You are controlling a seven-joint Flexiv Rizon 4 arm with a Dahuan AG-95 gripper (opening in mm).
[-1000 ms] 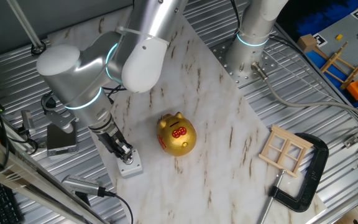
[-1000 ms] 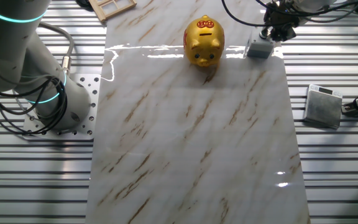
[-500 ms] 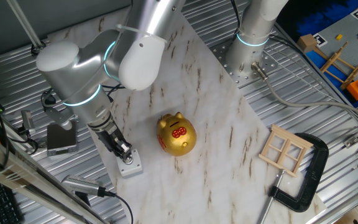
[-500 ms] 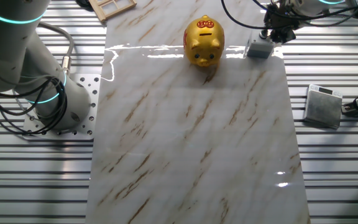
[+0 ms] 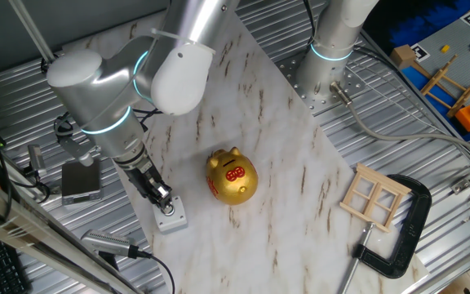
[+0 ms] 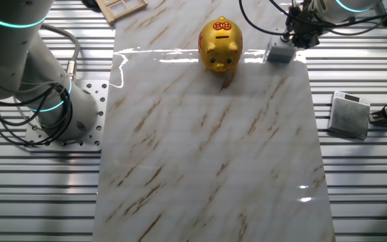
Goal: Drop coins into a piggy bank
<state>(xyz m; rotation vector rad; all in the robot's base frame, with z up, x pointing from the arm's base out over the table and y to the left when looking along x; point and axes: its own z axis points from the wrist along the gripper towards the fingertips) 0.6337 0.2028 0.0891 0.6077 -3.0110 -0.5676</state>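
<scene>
The piggy bank is a shiny gold pig with red markings. It stands upright on the marble board, and it also shows at the far edge in the other fixed view. My gripper points down at the small grey box to the left of the pig, with its tips just above the box top. The fingers look pressed together. No coin shows between them or anywhere else. In the other fixed view the gripper is above the same box.
A second arm's base stands at the back of the board. A small wooden frame and a black clamp lie at the right. A grey block and cables sit on the metal table at the left.
The arm's elbow has shifted slightly left and up. The gripper tips stay at the grey box, barely moved. The pig has not moved.
</scene>
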